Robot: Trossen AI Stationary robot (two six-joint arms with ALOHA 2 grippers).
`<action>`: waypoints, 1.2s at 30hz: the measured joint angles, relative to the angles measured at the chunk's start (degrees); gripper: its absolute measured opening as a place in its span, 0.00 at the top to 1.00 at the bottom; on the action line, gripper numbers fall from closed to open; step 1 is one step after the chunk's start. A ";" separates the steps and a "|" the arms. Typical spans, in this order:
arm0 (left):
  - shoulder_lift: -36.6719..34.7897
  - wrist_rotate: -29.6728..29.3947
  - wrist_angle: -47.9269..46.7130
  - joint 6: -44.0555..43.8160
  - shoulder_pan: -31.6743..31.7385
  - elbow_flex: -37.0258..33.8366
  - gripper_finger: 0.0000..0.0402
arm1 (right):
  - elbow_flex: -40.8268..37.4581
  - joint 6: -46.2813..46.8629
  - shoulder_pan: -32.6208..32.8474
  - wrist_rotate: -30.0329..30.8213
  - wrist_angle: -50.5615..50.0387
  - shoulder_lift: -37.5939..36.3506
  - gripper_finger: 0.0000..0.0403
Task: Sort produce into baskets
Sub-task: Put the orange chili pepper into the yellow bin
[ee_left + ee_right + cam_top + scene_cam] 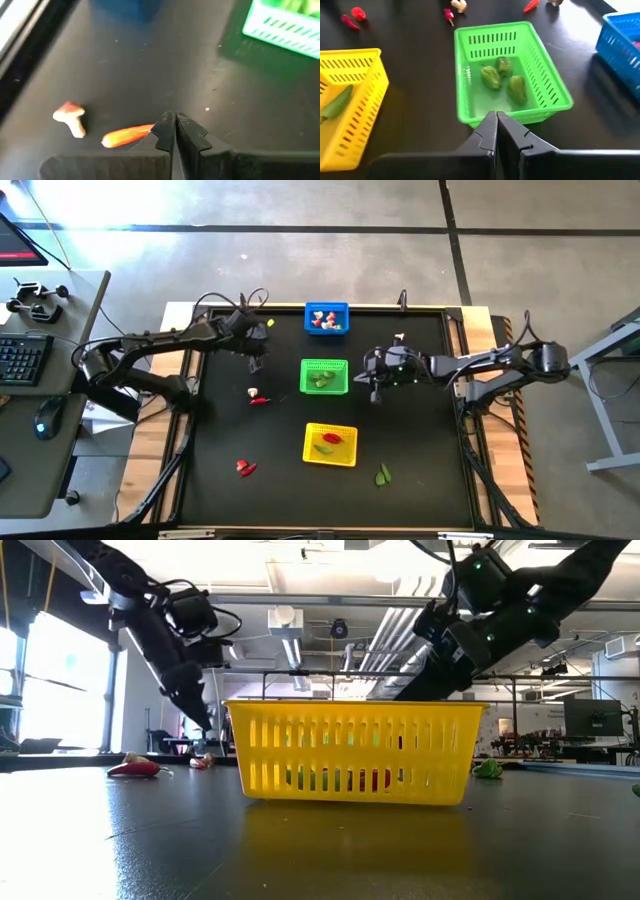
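The blue basket (326,318), green basket (324,376) and yellow basket (330,444) stand in a row down the table's middle. The green basket (510,75) holds three green pieces (504,80). My left gripper (256,365) is shut and empty, above a red chilli (127,136) and a white-and-red mushroom bit (70,118) that lie on the table, left of the green basket. My right gripper (375,390) is shut and empty, just right of the green basket; its fingertips (496,122) show above the basket's near wall.
Red pieces (245,468) lie near the front left, and a green leafy bit (383,475) lies at the front right. The blue basket holds several white-and-red bits. The yellow basket holds a red and a green piece (328,442). Bare black tabletop lies between the baskets and the edges.
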 joint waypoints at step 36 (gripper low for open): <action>22.95 -26.10 -13.26 39.24 -6.14 12.68 0.68 | 0.00 -7.09 -2.32 -3.01 -3.06 0.04 1.00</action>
